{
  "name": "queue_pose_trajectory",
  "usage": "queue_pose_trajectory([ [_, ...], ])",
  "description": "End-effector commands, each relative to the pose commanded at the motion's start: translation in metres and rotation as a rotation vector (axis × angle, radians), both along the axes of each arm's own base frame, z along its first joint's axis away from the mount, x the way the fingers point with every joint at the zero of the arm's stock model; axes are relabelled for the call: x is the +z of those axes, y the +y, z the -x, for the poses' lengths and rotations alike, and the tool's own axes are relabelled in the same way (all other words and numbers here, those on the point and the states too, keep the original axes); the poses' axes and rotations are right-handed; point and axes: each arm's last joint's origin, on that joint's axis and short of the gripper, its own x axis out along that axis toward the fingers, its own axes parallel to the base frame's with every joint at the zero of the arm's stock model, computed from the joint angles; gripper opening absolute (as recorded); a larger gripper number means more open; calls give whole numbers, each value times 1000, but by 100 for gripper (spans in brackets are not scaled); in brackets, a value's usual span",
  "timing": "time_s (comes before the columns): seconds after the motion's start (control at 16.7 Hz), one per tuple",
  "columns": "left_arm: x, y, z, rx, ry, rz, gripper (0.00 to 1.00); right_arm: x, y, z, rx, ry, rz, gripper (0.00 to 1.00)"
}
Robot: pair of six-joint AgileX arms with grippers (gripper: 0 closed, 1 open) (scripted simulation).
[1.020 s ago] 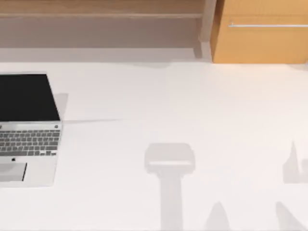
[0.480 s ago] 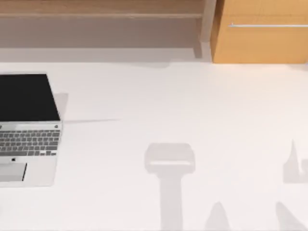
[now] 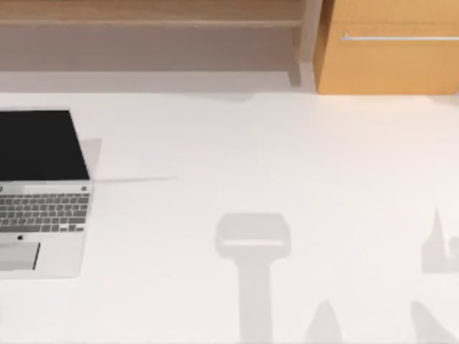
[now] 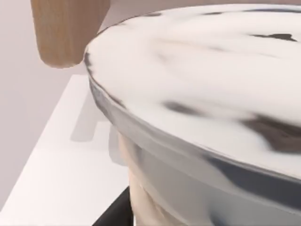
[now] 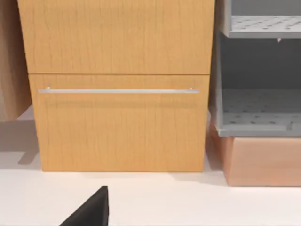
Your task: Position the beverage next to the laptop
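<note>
The laptop (image 3: pixel 43 193) lies open at the table's left side, black screen toward the back, grey keyboard and trackpad toward the front; its left part runs off the top view. The beverage (image 4: pixel 202 94) sits right under the left wrist camera, with its white lid uppermost and its tan side below. One black finger (image 4: pixel 115 212) of my left gripper rests against the cup's side, and the gripper looks shut on the cup. A black finger (image 5: pixel 91 209) of my right gripper pokes in low over the white table, facing the cabinet.
A wooden drawer cabinet (image 3: pixel 387 50) with a metal handle stands at the back right, seen close as the cabinet (image 5: pixel 117 94) in the right wrist view. A grey perforated shelf (image 5: pixel 258 108) stands beside it. A wooden rounded post (image 4: pixel 70 28) shows beyond the cup. The white table (image 3: pixel 251 158) carries arm shadows.
A faint shadow has crept in at the top view's front left corner. The laptop has not moved.
</note>
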Motion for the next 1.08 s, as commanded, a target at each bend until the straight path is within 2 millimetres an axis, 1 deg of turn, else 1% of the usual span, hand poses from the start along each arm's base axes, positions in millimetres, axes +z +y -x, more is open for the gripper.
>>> queue_pose_trajectory([
  [0.18, 0, 0, 0, 0, 0, 0, 2, 0, 0, 0, 0, 0, 0, 100],
  [0.24, 0, 0, 0, 0, 0, 0, 0, 0, 0, 0, 0, 0, 0, 100],
  [0.78, 0, 0, 1, 2, 1, -1, 0, 0, 0, 0, 0, 0, 0, 100],
  [1.08, 2, 7, 13, 31, 44, 41, 0, 0, 0, 0, 0, 0, 0, 100],
])
